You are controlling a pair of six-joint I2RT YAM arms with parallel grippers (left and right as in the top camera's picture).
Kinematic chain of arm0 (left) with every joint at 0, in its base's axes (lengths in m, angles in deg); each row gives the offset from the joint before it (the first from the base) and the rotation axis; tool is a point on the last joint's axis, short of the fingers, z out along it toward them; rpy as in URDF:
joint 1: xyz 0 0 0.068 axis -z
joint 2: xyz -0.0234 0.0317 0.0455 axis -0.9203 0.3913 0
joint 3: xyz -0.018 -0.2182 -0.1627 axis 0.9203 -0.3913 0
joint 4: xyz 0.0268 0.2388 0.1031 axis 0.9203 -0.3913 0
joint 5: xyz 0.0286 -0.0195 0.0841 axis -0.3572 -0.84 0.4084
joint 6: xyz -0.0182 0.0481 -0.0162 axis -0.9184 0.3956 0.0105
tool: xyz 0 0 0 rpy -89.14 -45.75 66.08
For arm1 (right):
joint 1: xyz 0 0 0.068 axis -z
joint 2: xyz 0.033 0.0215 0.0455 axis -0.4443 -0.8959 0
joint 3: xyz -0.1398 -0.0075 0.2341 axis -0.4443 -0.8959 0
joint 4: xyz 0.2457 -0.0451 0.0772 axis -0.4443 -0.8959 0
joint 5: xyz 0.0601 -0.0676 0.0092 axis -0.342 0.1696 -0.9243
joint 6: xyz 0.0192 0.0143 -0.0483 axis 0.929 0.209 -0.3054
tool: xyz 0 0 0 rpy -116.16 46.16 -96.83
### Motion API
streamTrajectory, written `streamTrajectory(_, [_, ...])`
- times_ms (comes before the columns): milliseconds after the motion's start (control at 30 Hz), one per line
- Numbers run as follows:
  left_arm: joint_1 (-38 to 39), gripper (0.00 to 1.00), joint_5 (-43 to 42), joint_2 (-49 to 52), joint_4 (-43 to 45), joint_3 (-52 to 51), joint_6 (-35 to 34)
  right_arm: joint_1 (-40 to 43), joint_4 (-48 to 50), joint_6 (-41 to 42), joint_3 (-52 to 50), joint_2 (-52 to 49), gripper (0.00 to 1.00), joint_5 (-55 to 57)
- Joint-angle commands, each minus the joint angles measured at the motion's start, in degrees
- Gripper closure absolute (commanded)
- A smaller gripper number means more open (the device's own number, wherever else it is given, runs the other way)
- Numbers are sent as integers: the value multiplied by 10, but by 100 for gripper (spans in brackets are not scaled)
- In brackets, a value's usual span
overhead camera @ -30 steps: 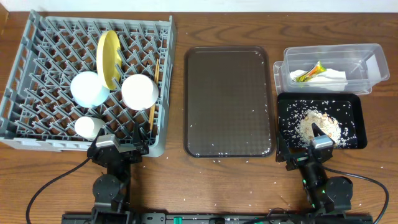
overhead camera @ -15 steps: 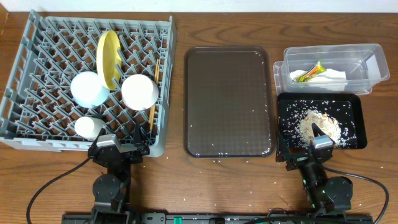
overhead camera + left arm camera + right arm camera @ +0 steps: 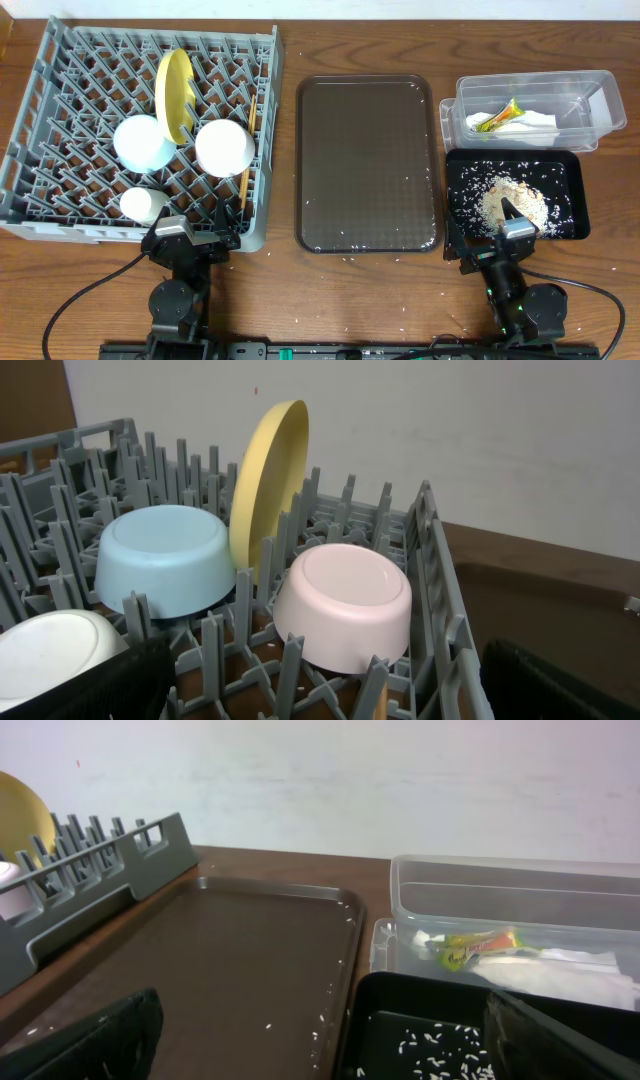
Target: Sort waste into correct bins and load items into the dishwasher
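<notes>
Arms sit low at the near edge of the table [image 3: 400, 300], both folded back, wrists pointing away from you. Your left gripper [image 3: 195, 238] rests right at the near rim of the grey dish rack [image 3: 40, 215], claw spread wide: in the left wrist view its dark fingers [image 3: 80, 680] frame the bottom corners with nothing between them. Your right gripper [image 3: 497, 238] hangs at the near edge of the black tray [image 3: 568, 165], also spread and empty, fingers [image 3: 90, 1040] far apart in its own camera.

Between the two arms lies the dark brown serving tray [image 3: 365, 160], bare but for a few stray grains, with more grains on the wood in front of it.

Now the rack: the yellow plate [image 3: 172, 95] stands on edge among the pegs. Just beside it, the light blue bowl [image 3: 143, 142] and the white bowl [image 3: 224, 147] sit upside down. The small white cup [image 3: 143, 205] lies near the middle of the front edge, and the chopsticks [image 3: 246, 165] run along the right wall.

Over on the right, the clear tub [image 3: 595, 90] holds the white napkin [image 3: 532, 122] and the green-and-orange wrapper [image 3: 497, 118], touching each other. The black tray carries the rice scraps [image 3: 515, 198], a heap in the middle with grains scattered round it.
</notes>
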Motion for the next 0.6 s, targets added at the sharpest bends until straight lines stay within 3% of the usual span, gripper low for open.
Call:
streamTrajectory(0, [-3, 2, 5, 0, -28, -8, 10, 5, -1, -5, -2, 4, 1, 3])
streamTrajectory(567, [0, 2, 5, 0, -28, -8, 10, 5, -1, -5, -2, 4, 1, 3])
